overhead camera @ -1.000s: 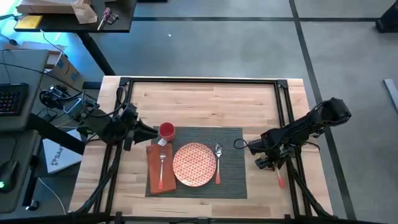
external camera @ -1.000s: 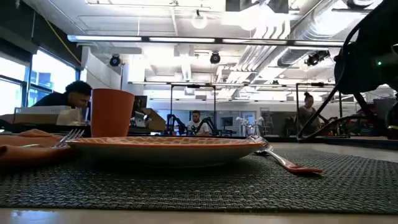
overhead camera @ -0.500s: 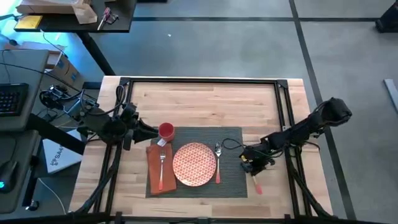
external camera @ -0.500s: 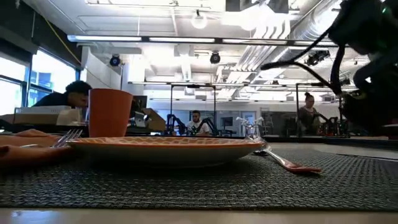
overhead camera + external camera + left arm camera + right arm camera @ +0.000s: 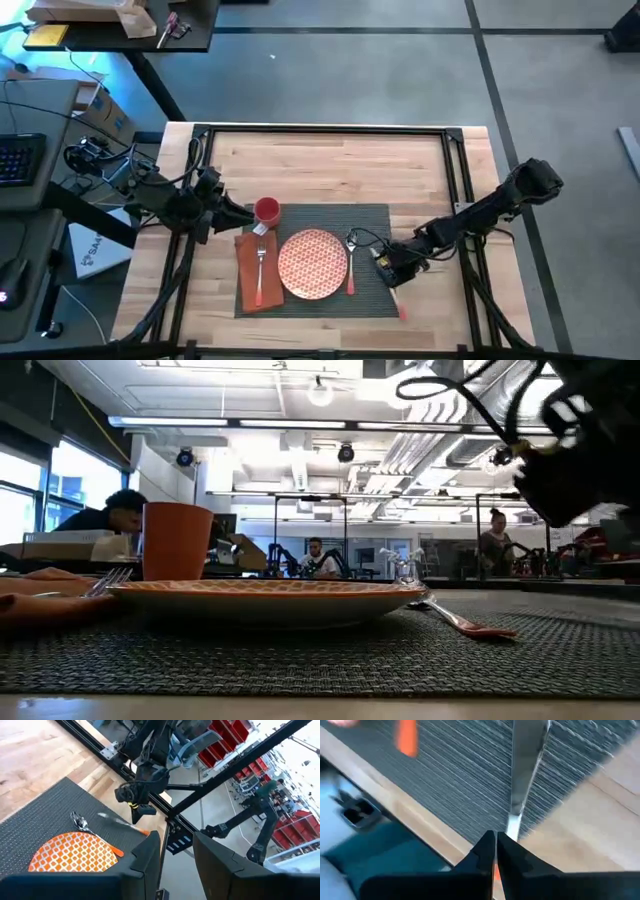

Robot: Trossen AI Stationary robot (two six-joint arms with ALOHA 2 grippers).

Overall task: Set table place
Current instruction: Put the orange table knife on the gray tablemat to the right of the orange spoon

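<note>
On the table (image 5: 330, 160) lies the dark grey placemat (image 5: 372, 225) with an orange-patterned plate (image 5: 312, 264). An orange napkin (image 5: 245, 285) with a fork (image 5: 261, 262) lies to the plate's left, and a spoon (image 5: 351, 262) to its right. A red cup (image 5: 267, 211) stands at the mat's far left corner. My right gripper (image 5: 388, 270) hovers over the mat's right edge, shut on a knife (image 5: 116, 821). My left gripper (image 5: 243, 216) stands open just left of the cup, with nothing between its fingers (image 5: 150, 857). My right gripper pinches the knife between its two fingers where the silver blade (image 5: 516, 817) meets the orange handle (image 5: 399, 306). The blade runs on ahead of the fingertips over the mat, and the handle sticks out toward the table's near edge. The fingers slant down from the table's right.
A black rail frame (image 5: 462, 170) runs around the tabletop. Bare wood lies on the far half of the table. A dark desk with clutter (image 5: 120, 25) stands beyond the far left corner. People sit in the room behind the table (image 5: 315, 558).
My right gripper has gone toward the table's left, from the bare wood inside the right rail to over the placemat's right edge beside the spoon. It has stayed shut on the knife and carried it along.
</note>
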